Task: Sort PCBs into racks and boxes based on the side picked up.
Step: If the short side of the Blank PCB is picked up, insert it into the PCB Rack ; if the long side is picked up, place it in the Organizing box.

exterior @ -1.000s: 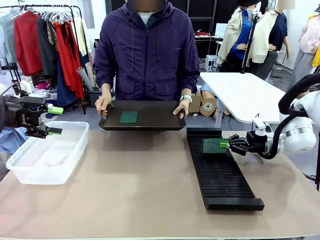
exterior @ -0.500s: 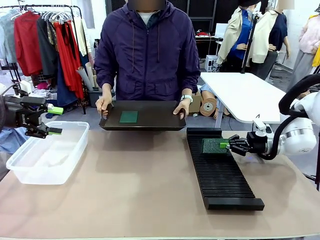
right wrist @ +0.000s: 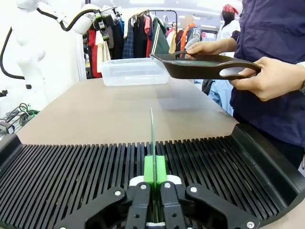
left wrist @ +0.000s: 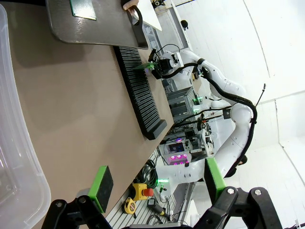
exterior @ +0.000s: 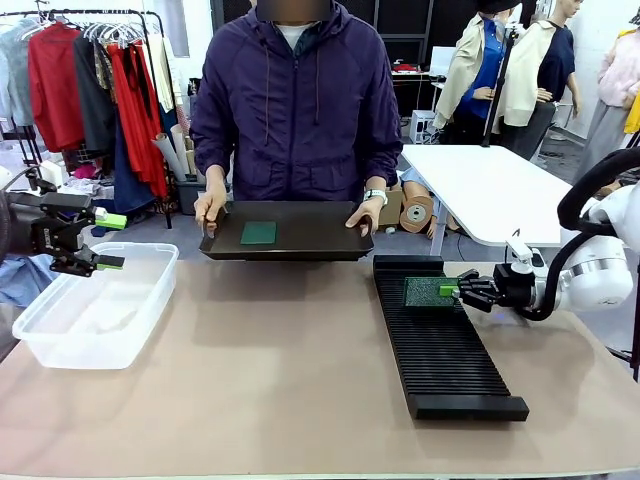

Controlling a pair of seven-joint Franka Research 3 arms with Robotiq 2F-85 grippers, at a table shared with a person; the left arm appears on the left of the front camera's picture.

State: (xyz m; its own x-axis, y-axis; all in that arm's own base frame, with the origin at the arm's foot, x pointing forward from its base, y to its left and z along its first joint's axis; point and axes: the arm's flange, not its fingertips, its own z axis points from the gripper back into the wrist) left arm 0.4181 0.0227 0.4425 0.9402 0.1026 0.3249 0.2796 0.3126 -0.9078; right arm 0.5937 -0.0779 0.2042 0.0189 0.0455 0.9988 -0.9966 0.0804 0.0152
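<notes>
Right pincer (exterior: 450, 289), three o'clock, gripped a thin green rectangular board (exterior: 425, 292) upright over the long black ribbed rack (exterior: 445, 360); left pincer (exterior: 108, 241), nine o'clock, stood open.

I'm working in what looks like a robotics lab sharing space with a garment studio. A white robot arm (exterior: 598, 275) reaches over my tan bench (exterior: 300, 380). Past the bench's edge I can see a yellow emergency-stop box (left wrist: 141, 191) and an electronics unit glowing purple (left wrist: 178, 155). Behind the person (exterior: 295, 100) a clothes rail (exterior: 100, 14) hangs full of red and grey garments (exterior: 50, 80), with a white table (exterior: 490, 190) and cardboard rolls (exterior: 415, 212) nearby.
</notes>
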